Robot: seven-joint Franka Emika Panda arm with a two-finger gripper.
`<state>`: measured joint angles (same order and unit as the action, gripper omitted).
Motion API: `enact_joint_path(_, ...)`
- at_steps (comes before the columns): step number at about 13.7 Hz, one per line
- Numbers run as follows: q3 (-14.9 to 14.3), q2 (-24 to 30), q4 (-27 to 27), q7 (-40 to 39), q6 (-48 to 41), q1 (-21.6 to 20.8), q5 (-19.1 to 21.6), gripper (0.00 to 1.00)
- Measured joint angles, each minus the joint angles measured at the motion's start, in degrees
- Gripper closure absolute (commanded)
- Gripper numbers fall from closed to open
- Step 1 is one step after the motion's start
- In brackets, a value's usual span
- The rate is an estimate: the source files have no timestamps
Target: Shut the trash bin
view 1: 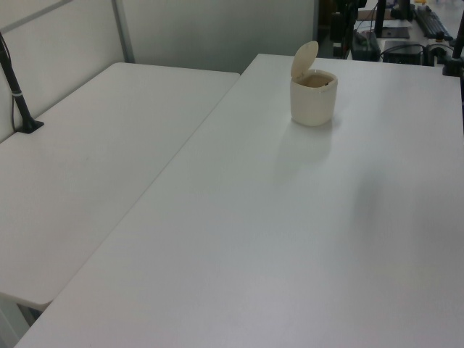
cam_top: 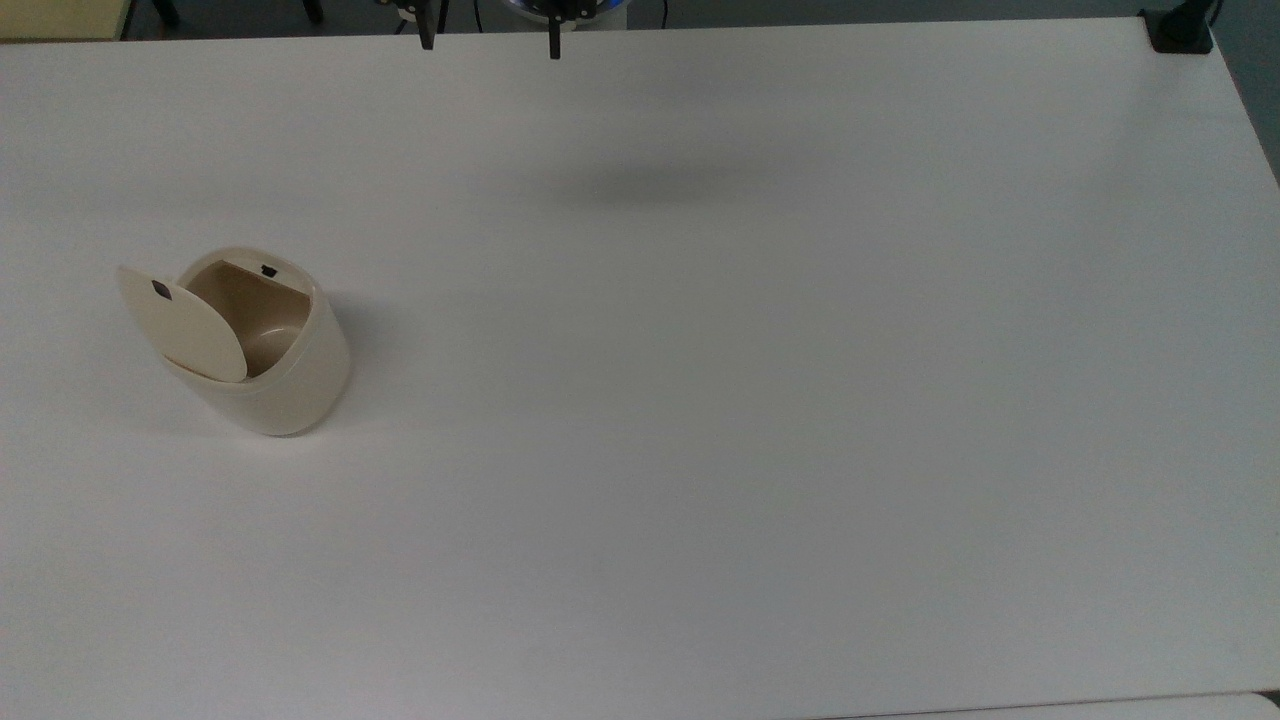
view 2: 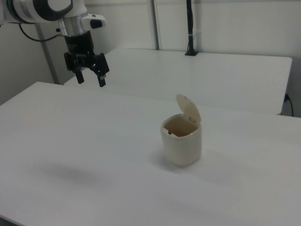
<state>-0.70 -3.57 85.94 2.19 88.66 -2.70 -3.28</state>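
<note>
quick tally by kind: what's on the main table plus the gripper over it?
trash bin, cream, lid up: 1
gripper, black, open, hanging above the table: 1
Total: 2

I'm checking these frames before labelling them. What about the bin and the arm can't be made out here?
- Trash bin floor: in the top view the raised lid covers part of the tan inside.
- Lid hinge: in the right view it sits behind the lid.
- Gripper: in the top view the upper edge cuts it off, leaving two dark fingertips.
</note>
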Motion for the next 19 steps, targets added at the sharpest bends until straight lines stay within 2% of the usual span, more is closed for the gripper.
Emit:
enact_joint_path(6,0.00,0.00,0.00,0.00,0.00,0.02,0.01,0.00)
enact_joint_path(7,0.00,0.00,0.00,0.00,0.00,0.02,0.01,0.14)
enact_joint_path(8,0.00,0.00,0.00,0.00,0.00,0.02,0.01,0.37)
enact_joint_path(9,0.00,0.00,0.00,-0.13,0.00,0.02,0.01,0.69)
enact_joint_path(11,0.00,0.00,0.07,-0.54,0.00,0.05,0.01,0.95)
enact_joint_path(13,0.00,0.00,0.15,-0.64,0.00,0.05,0.01,1.00)
enact_joint_path(19,-0.01,-0.37,0.41,-0.67,0.00,0.16,0.01,1.00)
